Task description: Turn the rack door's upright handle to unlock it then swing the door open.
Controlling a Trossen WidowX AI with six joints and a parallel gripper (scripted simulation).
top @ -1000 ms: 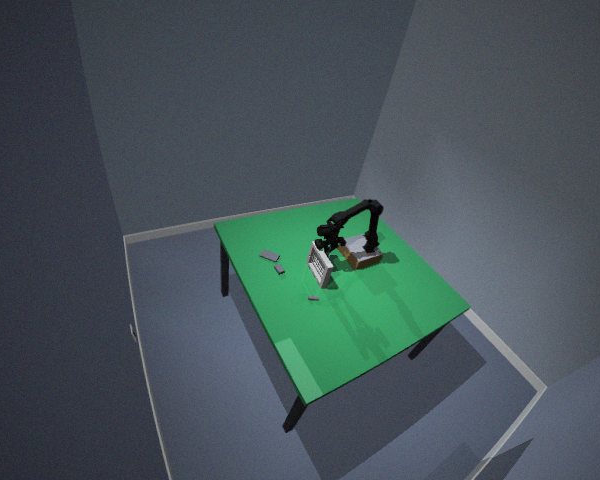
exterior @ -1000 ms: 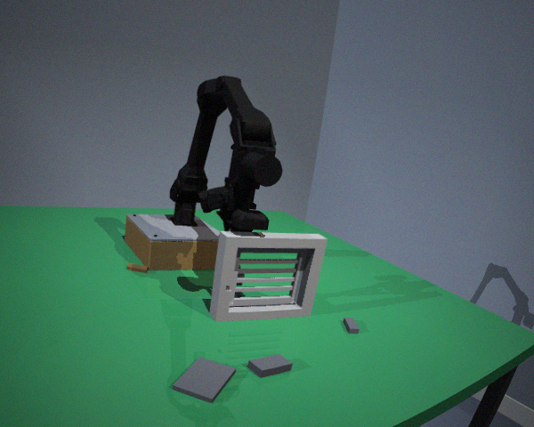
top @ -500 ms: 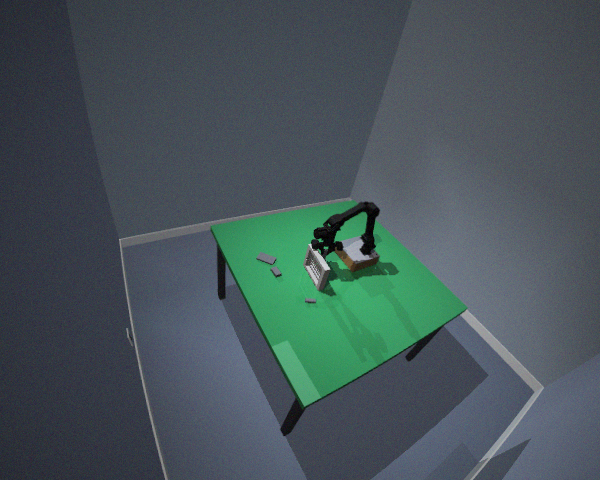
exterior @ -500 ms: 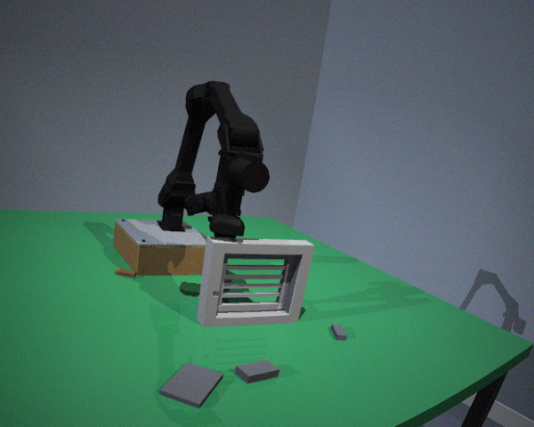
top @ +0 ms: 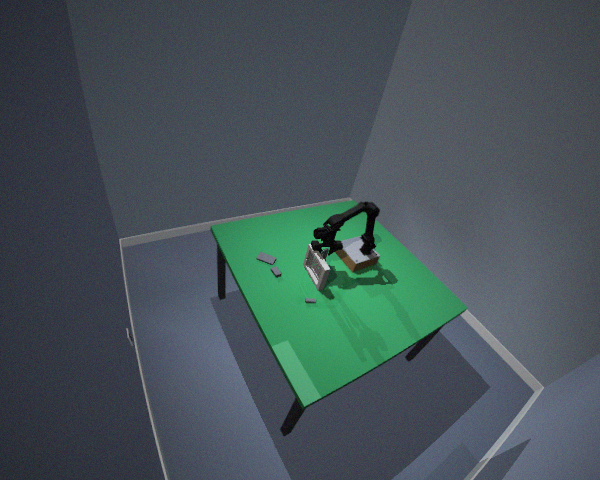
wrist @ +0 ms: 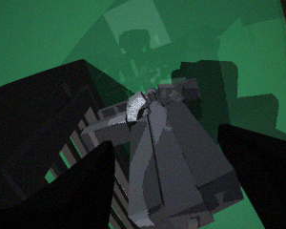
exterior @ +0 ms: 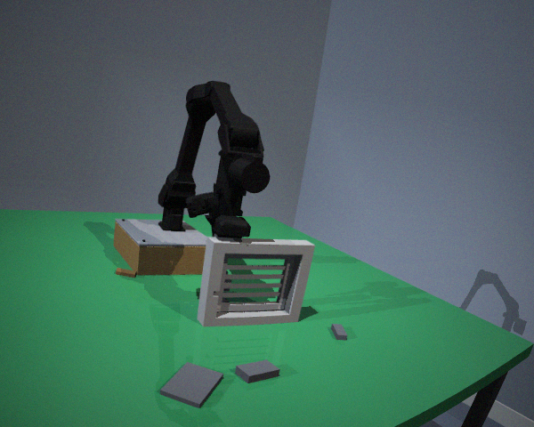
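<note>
The white rack frame (top: 324,279) (exterior: 208,285) stands upright on the green table. Its slatted door (exterior: 254,286) shows through the opening, shut or nearly so; I cannot tell the exact angle. The grey upright handle (wrist: 181,162) shows large in the wrist view, on the door's far side from the exterior view, which hides it there. My gripper (top: 324,253) (wrist: 165,135) is open, pointing down over the handle. Its black fingers stand on either side of the handle, with gaps visible on both sides. In the exterior view the fingertips are hidden behind the frame.
The arm's base box (top: 356,263) (exterior: 175,261) stands close behind the rack. Grey blocks (top: 265,257) (exterior: 192,384) (exterior: 258,370) lie on the frame's other side, and a small one (top: 310,300) (exterior: 338,332) lies beside it. A small orange piece (exterior: 125,272) lies by the base box.
</note>
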